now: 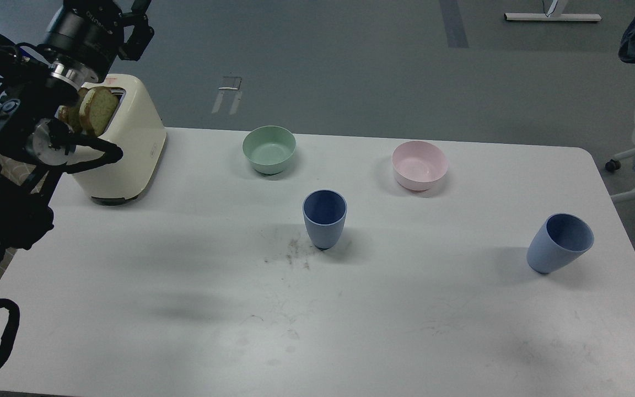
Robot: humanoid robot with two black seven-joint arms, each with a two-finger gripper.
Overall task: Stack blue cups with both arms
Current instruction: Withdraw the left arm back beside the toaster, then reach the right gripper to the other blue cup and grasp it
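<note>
Periwinkle-blue cup (324, 218) upright near the middle of the white table (185, 309), just in front of the gap between mint-green bowl (269, 149) and pink bowl (420, 165), touching neither. Second blue cup (559, 242) well apart from it, near the table's right edge, seeming to lean with its mouth toward the right, dark inside showing. Cream toaster (124, 149) at the far left corner, two browned slices (92, 110) standing in its slots. Left arm (14, 138) raised over that corner, partly masking the toaster; left gripper (135, 27) at the top edge, cropped and dark, fingers not told apart, open or closed cannot tell, nothing seen in it. Right arm and gripper out of view
</note>
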